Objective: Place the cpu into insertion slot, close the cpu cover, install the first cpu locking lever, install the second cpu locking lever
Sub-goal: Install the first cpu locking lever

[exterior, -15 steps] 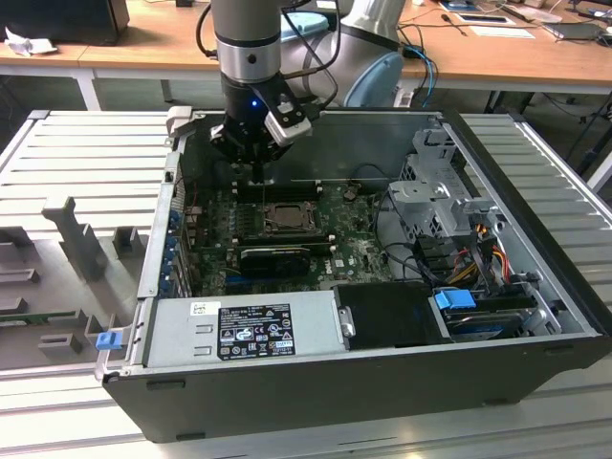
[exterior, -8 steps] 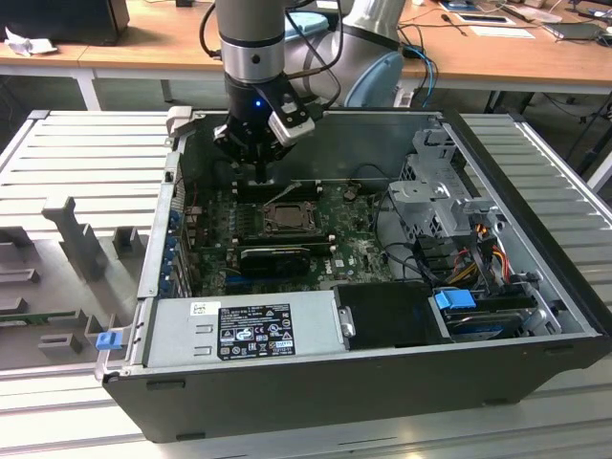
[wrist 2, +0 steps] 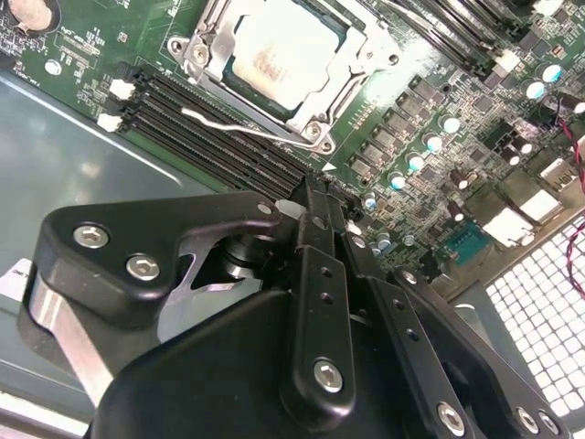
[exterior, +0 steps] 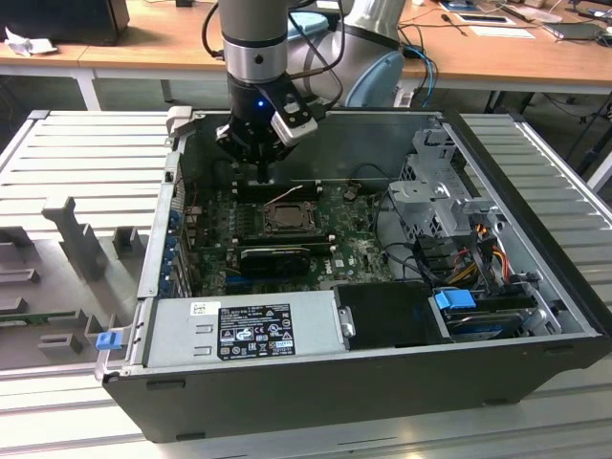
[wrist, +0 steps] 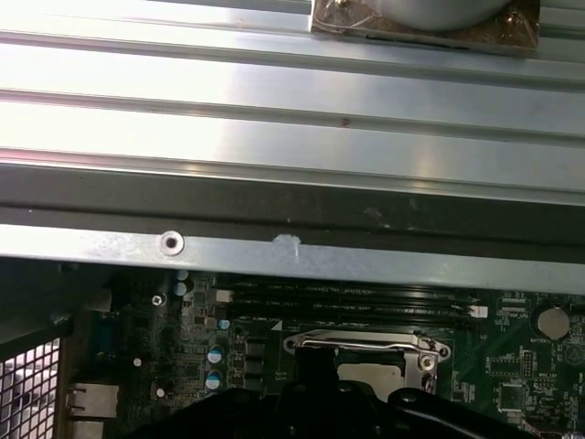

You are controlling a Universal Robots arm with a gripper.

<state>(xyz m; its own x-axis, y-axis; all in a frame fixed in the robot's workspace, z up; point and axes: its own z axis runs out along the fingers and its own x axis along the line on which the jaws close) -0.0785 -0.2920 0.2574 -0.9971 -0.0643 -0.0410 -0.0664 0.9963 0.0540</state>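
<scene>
The computer case [exterior: 316, 392] lies on its side on the ribbed bench [exterior: 86, 143] with its panel off, so the motherboard [wrist 2: 91, 46] faces up and the arm can reach straight down to it. The cpu [wrist 2: 274, 55] is already seated in the socket [exterior: 286, 216]. It is a flat, pale silvery-beige square with a faint smudged sheen, sitting level. The cpu cover [wrist 2: 366, 57] lies flat over it, a thin grey metal frame whose window leaves the chip's face bare while its edges pin the chip down.

A thin wire locking lever [wrist 2: 239, 129] runs slantwise along the socket's side, over the dark memory slots [wrist 2: 228, 151]. It seems to stand free of its catch, though the angle leaves that unsure.

The tool [wrist 2: 315, 192] hangs low inside the case just beside the socket, above those slots and near the lever. Its fingers are pressed together with nothing between them, making a narrow tip suited to pushing a wire rather than pinching it
</scene>
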